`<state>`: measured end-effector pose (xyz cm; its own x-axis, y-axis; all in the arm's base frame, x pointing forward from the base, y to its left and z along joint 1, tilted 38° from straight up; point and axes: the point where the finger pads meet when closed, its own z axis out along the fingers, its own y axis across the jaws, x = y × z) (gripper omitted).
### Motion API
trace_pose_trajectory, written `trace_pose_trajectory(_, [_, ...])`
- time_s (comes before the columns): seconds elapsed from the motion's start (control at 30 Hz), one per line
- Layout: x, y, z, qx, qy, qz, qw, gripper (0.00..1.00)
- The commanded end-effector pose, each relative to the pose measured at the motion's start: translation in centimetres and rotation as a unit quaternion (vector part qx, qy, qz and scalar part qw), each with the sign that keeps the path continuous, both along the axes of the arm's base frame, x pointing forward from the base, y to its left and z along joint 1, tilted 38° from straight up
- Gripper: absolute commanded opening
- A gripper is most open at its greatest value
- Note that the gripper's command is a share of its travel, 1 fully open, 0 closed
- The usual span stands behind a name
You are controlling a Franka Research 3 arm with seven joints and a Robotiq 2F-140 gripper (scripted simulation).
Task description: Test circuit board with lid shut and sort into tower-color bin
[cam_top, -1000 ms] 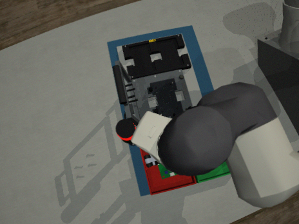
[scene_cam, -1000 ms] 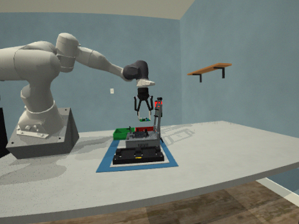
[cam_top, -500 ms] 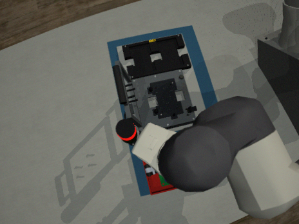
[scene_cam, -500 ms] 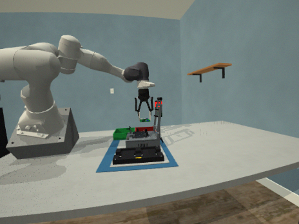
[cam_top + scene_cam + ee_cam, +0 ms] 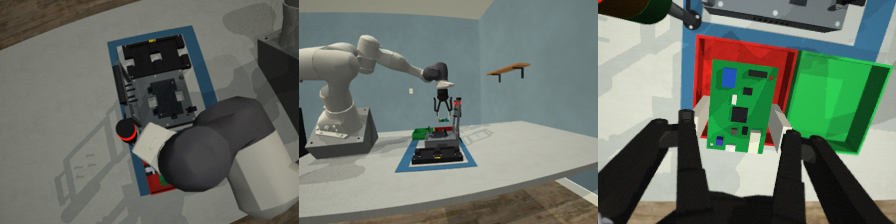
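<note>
My gripper (image 5: 739, 110) (image 5: 443, 116) is shut on the green circuit board (image 5: 740, 105) (image 5: 444, 120), its pads on the two long edges. It holds the board face up, well above the red bin (image 5: 710, 52) (image 5: 443, 129) (image 5: 156, 184), with the white connector end toward me in the wrist view. The green bin (image 5: 833, 100) (image 5: 421, 132) stands right beside the red one. The signal tower (image 5: 126, 130) (image 5: 457, 104) glows red. The tester (image 5: 167, 96) (image 5: 441, 138) (image 5: 798, 15) is empty, and its lid (image 5: 120, 85) (image 5: 455, 123) stands open.
The black tray (image 5: 154, 56) (image 5: 437, 156) lies at the far end of the blue-edged mat (image 5: 200, 64) (image 5: 403, 167), beyond the tester. My arm hides most of both bins in the top view. The robot base (image 5: 341, 138) stands at the table's side.
</note>
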<state>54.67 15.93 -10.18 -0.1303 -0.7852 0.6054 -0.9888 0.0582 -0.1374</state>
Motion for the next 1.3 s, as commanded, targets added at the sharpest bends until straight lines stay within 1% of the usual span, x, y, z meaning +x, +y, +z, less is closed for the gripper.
trace_pose_trajectory(0.0, [0.0, 0.0, -0.2, 0.001, -0.001, -0.004, 1.000, 0.46])
trace_pose_trajectory(0.33, [0.0, -0.2, -0.4, 0.001, -0.001, -0.004, 1.000, 0.46])
trace_pose_trajectory(0.5, [0.0, -0.6, -1.0, 0.001, -0.001, -0.004, 1.000, 0.46])
trace_pose_trajectory(0.83, [0.2, -2.4, -3.2, 0.001, -0.001, -0.004, 1.000, 0.46])
trace_pose_trajectory(0.9, [0.2, -2.4, -3.2, 0.001, -0.001, -0.004, 1.000, 0.46])
trace_pose_trajectory(1.27, [0.4, -4.5, -6.0, 0.001, -0.001, -0.004, 1.000, 0.46])
